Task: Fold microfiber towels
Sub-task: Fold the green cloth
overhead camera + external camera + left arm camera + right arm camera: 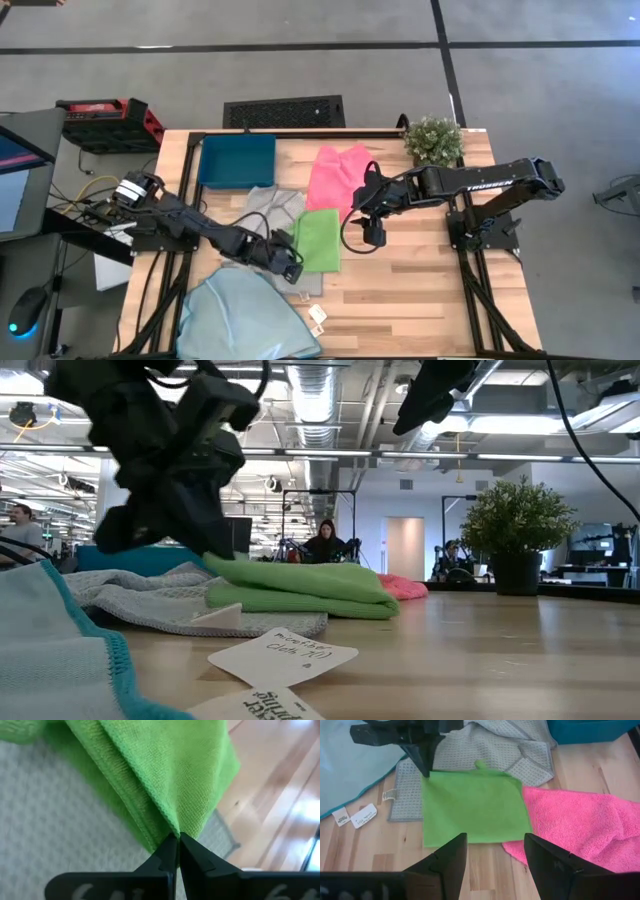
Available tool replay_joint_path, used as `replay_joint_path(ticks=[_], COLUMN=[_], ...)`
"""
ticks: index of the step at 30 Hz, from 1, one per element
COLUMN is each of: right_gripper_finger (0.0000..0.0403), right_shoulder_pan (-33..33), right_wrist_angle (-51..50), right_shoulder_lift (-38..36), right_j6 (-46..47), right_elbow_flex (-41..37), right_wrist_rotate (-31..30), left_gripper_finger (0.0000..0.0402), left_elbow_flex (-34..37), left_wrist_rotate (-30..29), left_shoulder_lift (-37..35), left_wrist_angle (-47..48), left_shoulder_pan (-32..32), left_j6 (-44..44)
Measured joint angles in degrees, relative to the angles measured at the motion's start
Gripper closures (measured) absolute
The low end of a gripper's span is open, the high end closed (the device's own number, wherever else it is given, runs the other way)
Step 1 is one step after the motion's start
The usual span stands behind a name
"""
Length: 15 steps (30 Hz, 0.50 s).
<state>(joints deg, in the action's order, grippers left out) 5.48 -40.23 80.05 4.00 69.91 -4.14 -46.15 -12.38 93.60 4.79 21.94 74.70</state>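
Observation:
A folded bright green towel (318, 240) lies mid-table, partly over a pale grey towel (270, 208). At its near-left corner my left gripper (293, 265) is shut on it. Farther back lies a pink towel (340, 172), and a light blue towel (245, 315) is heaped at the near left edge. My right gripper (495, 845) hangs open above the green towel's right side and touches nothing. My left gripper pinches the green towel's near-left corner (175, 827) between its two fingertips, with several layers gathered there. The fingers slant down from the table's left. That corner (215, 565) is raised a little, while the rest of the towel lies flat on the table and the grey towel.
A dark teal tray (237, 160) sits at the far left and a potted plant (433, 140) at the far right. Paper tags (318, 318) lie near the front edge. Bare wood stretches over the table's right half.

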Motion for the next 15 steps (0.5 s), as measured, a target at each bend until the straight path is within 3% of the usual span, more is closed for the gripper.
replay_joint_path(ticks=[8,15], right_gripper_finger=[0.0182,0.0182], right_shoulder_pan=[0.00,0.00], right_wrist_angle=[0.00,-0.02], right_shoulder_lift=[0.00,0.00], right_j6=[-0.01,0.02], right_elbow_flex=[0.00,0.00], right_wrist_rotate=[0.02,0.02], left_gripper_finger=[0.0396,0.0354], left_elbow_flex=[0.04,0.04], left_wrist_rotate=[0.10,-0.50], left_shoulder_lift=[0.90,0.90], left_wrist_angle=[-0.72,-0.84], left_shoulder_pan=[0.52,0.36], left_j6=[-0.06,-3.08])
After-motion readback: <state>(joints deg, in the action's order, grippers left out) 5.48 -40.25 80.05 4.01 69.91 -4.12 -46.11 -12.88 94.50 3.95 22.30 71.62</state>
